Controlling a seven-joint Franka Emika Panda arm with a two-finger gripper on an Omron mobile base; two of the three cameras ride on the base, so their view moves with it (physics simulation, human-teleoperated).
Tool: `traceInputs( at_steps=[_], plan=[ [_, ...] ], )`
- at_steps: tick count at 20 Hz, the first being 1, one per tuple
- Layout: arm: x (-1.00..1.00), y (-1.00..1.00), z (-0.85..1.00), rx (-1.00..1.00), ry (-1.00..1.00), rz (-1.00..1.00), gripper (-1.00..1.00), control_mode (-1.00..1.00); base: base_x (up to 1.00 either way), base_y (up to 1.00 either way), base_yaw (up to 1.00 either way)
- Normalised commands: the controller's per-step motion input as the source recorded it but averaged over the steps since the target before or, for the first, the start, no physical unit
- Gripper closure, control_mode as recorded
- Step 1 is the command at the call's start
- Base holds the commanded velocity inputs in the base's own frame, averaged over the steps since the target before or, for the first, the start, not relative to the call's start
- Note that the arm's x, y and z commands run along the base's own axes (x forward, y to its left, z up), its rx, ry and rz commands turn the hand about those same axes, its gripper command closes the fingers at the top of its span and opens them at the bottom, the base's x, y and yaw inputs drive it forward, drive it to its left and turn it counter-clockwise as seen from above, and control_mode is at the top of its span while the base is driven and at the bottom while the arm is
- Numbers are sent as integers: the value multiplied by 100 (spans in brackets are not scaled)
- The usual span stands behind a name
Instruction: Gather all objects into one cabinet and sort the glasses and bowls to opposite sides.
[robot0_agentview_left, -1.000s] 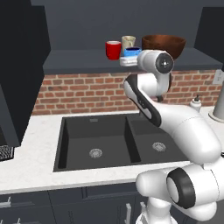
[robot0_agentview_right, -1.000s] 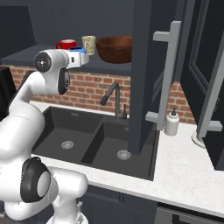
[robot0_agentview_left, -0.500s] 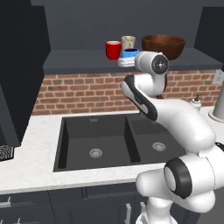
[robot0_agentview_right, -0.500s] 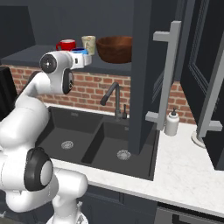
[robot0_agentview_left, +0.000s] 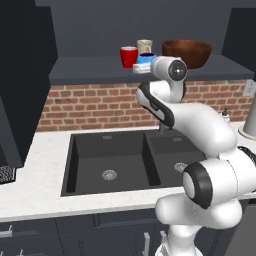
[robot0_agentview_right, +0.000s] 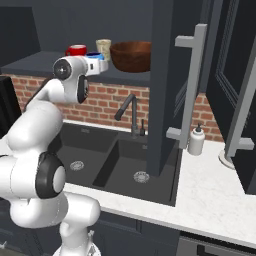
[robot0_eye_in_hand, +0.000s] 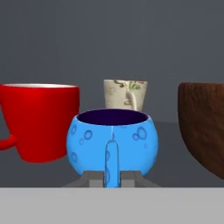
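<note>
The tool (robot0_eye_in_hand: 112, 180) is pinching the blue cup's (robot0_eye_in_hand: 112, 143) handle, holding it over the cabinet shelf (robot0_agentview_left: 90, 70) between the red cup (robot0_eye_in_hand: 39, 120) and brown bowl (robot0_eye_in_hand: 205, 127), cream cup (robot0_eye_in_hand: 124, 94) just behind, apparently placing it beside the bowl.

Cups: three, blue cup at gripper, red cup (robot0_eye_in_hand: 40, 122) left of gripper (robot0_eye_in_hand: 112, 177), cream cup (robot0_eye_in_hand: 124, 94) straight ahead beyond it. Bowls: one, brown bowl (robot0_eye_in_hand: 202, 124) to right. Gripper: one.
</note>
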Motion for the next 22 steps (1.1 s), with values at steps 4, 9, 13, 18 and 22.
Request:
traceInputs(
  at_steps=[4, 9, 13, 18, 22],
  plan=[
    [18, 0, 0, 0, 0, 0, 100, -100, 0, 0, 0],
    [3, 0, 0, 0, 0, 0, 100, -100, 0, 0, 0],
    [0, 4, -1, 0, 0, 0, -100, -100, 0, 0, 0],
    [-20, 0, 0, 0, -1, 0, -100, -100, 0, 0, 0],
    [-74, -3, 21, 0, -11, 0, -100, -100, 0, 0, 0]
  ],
)
